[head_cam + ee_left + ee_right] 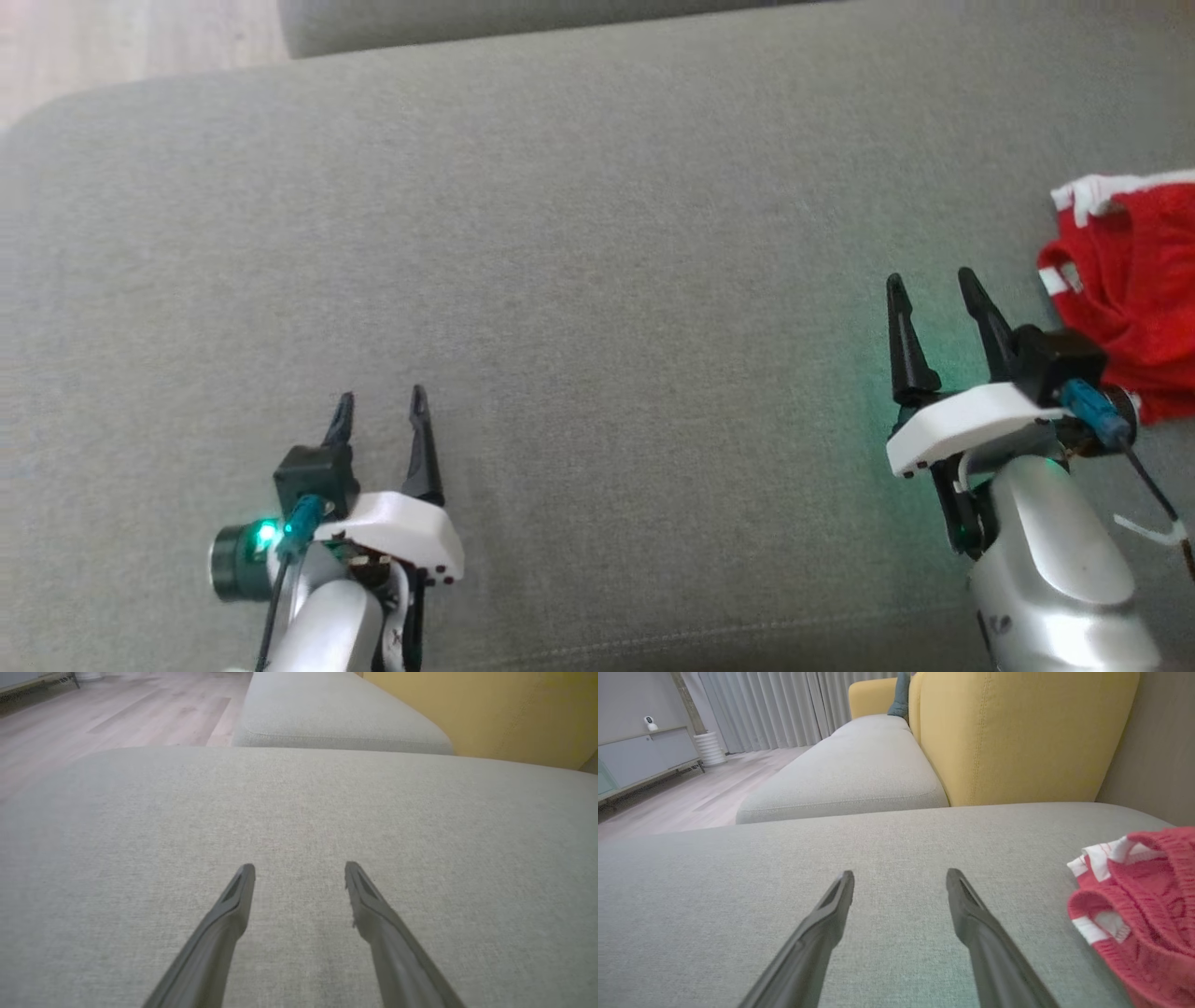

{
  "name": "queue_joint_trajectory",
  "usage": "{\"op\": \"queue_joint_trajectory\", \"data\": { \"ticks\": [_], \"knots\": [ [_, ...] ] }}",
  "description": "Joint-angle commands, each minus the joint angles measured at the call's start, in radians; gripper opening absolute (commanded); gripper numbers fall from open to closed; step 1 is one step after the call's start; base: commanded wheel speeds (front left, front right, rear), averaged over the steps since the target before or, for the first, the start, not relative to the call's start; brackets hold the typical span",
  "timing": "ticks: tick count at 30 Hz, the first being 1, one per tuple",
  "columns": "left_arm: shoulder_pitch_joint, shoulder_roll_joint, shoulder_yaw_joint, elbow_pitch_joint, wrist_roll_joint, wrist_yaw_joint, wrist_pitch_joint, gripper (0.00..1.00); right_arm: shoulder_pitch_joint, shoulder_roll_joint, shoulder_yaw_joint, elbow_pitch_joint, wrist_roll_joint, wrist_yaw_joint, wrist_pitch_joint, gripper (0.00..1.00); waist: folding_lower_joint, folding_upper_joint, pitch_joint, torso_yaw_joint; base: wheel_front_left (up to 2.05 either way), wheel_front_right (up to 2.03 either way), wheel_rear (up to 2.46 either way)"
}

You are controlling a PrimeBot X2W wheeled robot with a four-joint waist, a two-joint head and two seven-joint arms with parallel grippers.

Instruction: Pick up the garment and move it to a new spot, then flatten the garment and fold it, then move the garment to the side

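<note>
Clearly, the crumpled red knitted garment (1134, 289) with white trim lies on the grey fabric cushion (597, 280), just right of the wide-open, empty right gripper (929, 274). The left gripper (381, 393), equally wide, is well apart.

From up on the head, one camera looks steeply down on the grey cushion (597, 280), the left gripper (381, 394) and right gripper (929, 275) low in its frame. Each wrist camera sits just behind its own gripper, skimming low and close over that cushion toward the far seat (850, 774) and yellow backrest (1017, 737) beyond the fingertips (both wrists catch these). The red garment (1130, 289), just right of the right gripper, shows from head and right wrist alike.
</note>
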Motion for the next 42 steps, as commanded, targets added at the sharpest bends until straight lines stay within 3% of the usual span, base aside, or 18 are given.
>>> {"op": "queue_joint_trajectory", "data": {
  "ticks": [1,11,22,23,27,42],
  "knots": [
    [-0.018,0.007,0.043,-0.032,0.011,0.01,-0.006,1.0,-0.008,0.01,0.013,-0.045,-0.008,0.007,-0.011,1.0,0.0,0.0,-0.024,0.02,0.0,0.0,0.0],
    [0.03,0.007,0.108,-0.049,0.038,0.011,-0.006,1.0,0.043,0.016,0.066,-0.053,0.031,0.007,-0.011,1.0,0.0,0.0,-0.081,0.043,0.0,0.0,0.0],
    [0.049,0.007,0.122,-0.076,-0.031,-0.061,-0.006,1.0,0.051,0.016,0.118,-0.054,0.05,0.007,-0.011,1.0,0.0,0.0,-0.086,0.07,0.0,0.0,0.0],
    [0.072,-0.001,0.088,-0.037,-0.032,-0.063,0.0,0.0,0.072,0.008,0.093,-0.021,0.045,0.0,0.0,0.0,0.0,0.0,-0.087,0.07,0.0,0.0,0.0],
    [0.1,-0.003,0.083,0.023,-0.035,-0.064,0.002,0.0,0.115,0.009,0.093,0.035,0.047,0.0,0.005,0.0,0.0,0.0,-0.087,0.071,0.0,0.0,0.0],
    [0.094,0.0,0.118,0.004,-0.187,-0.1,0.04,0.0,0.133,0.01,0.065,-0.013,0.211,0.001,0.046,0.0,0.0,0.0,-0.096,0.074,0.0,0.0,0.0]
  ]
}}
